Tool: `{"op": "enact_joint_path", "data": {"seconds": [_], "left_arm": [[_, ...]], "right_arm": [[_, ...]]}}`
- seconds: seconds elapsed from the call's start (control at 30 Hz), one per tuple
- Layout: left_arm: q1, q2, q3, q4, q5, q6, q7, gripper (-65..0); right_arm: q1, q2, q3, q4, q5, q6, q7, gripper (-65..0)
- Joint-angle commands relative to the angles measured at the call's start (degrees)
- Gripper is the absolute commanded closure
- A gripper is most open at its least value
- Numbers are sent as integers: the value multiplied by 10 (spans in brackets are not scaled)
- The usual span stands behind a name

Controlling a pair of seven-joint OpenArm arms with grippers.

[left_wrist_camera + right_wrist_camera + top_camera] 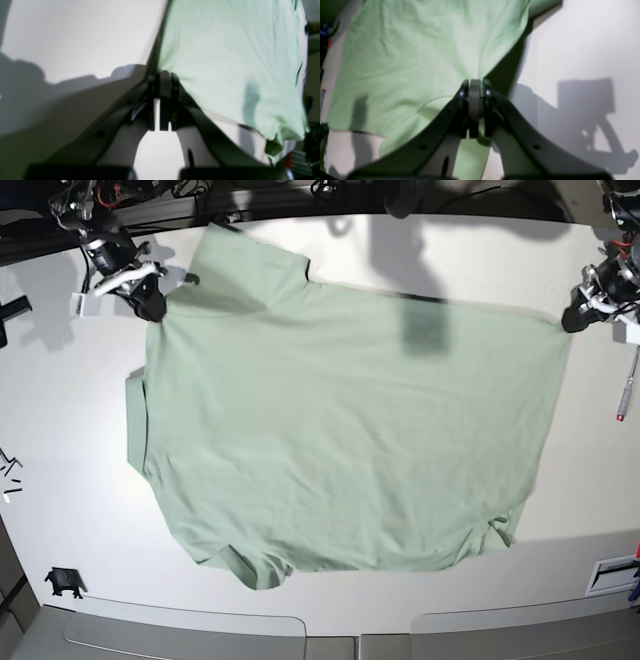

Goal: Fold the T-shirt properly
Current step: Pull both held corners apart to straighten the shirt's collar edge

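The pale mint-green T-shirt (350, 440) lies spread across the white table (70, 430), stretched between my two grippers. My right gripper (152, 308) is at the shirt's far left corner and is shut on its edge; the right wrist view shows the fabric (407, 55) fanning out from the closed gripper (475, 86). My left gripper (573, 320) is at the far right corner, shut on the shirt's edge. In the left wrist view the cloth (225, 62) pulls taut from the closed gripper (162, 76), with shadow under the raised edge. The near hem is rumpled.
A red-handled tool (625, 385) lies by the table's right edge below the left gripper. A small black object (63, 582) sits at the near left corner. A white label (612, 575) is at the near right. Cables and gear line the far edge.
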Motion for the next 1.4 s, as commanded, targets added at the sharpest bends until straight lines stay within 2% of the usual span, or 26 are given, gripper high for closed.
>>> {"op": "enact_joint_path", "data": {"seconds": [0.0, 0.23, 0.37, 0.7, 0.83, 0.93, 1.03, 1.17, 1.27, 1.37], "left_arm": [[9, -16, -17, 5, -24, -7, 3, 0], [86, -16, -85, 6, -143, -54, 66, 0], [136, -14, -110, 18, -202, -55, 96, 0], [257, 21, -168, 172, -207, -55, 107, 0], [270, 36, -175, 236, -207, -55, 106, 0], [258, 42, -174, 268, -207, -55, 72, 0], [219, 41, -174, 278, -137, -55, 26, 0], [156, 40, -167, 278, -80, -55, 4, 0], [118, 33, -137, 277, -49, -55, -14, 0], [86, 25, -83, 266, 9, -50, -61, 0]], "right_arm": [[-9, 12, 10, 11, 11, 5, 15, 0], [-39, 15, 24, 11, 15, 24, 11, 0], [-54, 15, 24, 12, 15, 26, 6, 0], [-118, 15, 24, 46, 20, 26, -3, 0], [-127, 15, 24, 98, 28, 27, -3, 0], [-110, 15, 24, 129, 25, 32, 2, 0], [-68, 15, 22, 128, -2, 32, 3, 0], [-4, 15, 9, 108, -39, 29, 22, 0], [49, 15, -14, 68, -59, 29, 23, 0], [101, 14, -43, 8, -85, 28, 40, 0]]}}
